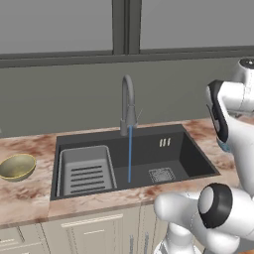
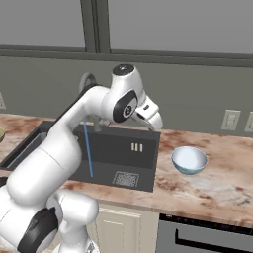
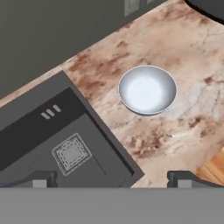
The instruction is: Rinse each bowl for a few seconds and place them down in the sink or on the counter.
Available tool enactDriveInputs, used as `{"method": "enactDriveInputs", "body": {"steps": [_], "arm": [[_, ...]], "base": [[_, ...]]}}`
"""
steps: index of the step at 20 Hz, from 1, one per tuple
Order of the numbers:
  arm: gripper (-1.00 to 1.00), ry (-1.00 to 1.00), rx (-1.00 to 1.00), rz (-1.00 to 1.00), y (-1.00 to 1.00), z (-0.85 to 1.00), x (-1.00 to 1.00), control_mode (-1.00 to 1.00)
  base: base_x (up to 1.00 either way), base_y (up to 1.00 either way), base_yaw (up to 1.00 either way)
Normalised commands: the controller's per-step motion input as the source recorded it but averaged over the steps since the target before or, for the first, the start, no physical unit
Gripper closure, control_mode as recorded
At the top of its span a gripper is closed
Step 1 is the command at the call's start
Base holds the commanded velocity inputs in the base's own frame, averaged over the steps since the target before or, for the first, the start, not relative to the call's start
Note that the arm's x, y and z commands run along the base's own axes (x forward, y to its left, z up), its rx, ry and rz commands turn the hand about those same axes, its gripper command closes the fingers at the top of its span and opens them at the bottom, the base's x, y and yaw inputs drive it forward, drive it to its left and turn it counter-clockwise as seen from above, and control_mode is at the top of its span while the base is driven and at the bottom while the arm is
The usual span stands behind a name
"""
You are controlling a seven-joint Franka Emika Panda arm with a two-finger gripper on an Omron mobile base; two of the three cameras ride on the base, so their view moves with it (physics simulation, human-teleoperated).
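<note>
The pincer [image 3: 109, 178] hung with its jaws wide apart and empty above the marbled worktop [image 3: 192, 109], beside the sink [image 1: 134, 158] where water ran. The pale blue bowl [image 3: 147, 89] sat upright on the worktop right of the basin; the olive-gold bowl [image 1: 17, 166] lay left. Rigid, light, probably slick: best pinched across the rim.

Pale blue round bowl [image 2: 189, 160] with whitish inside blocked by white arm [image 1: 233, 134] in left base view. Grey gooseneck faucet [image 2: 88, 81] mostly covered by arm in right base view; dark grey rectangular sink [image 2: 129, 153] hidden along its left part. Olive-gold shiny bowl [image 2: 1, 134] cut to a sliver by left edge there. Sink in hand view cropped at left edge. Dark fingers [image 3: 40, 179] shown as tips alone.
</note>
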Motion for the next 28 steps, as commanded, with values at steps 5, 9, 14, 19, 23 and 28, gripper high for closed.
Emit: {"method": "enactDriveInputs", "body": {"steps": [5,9,14,19,23,28], "arm": [[-1.0,0.02,-0.15,0.13,-0.04,-0.1,-0.08,-1.0],[-1.0,0.03,-0.12,0.14,-0.05,-0.15,-0.13,-1.0],[-1.0,0.02,-0.11,0.13,-0.1,-0.15,-0.15,-1.0],[-1.0,0.03,-0.1,0.13,-0.08,-0.11,-0.05,-1.0],[-1.0,0.05,-0.09,0.12,-0.07,-0.08,0.0,-1.0],[-1.0,0.06,-0.07,0.1,-0.08,-0.12,0.0,-1.0]], "base": [[0.0,0.0,0.0],[0.0,0.0,0.0],[0.0,0.0,0.0],[0.0,0.0,0.0],[0.0,0.0,0.0],[0.0,0.0,0.0]]}}
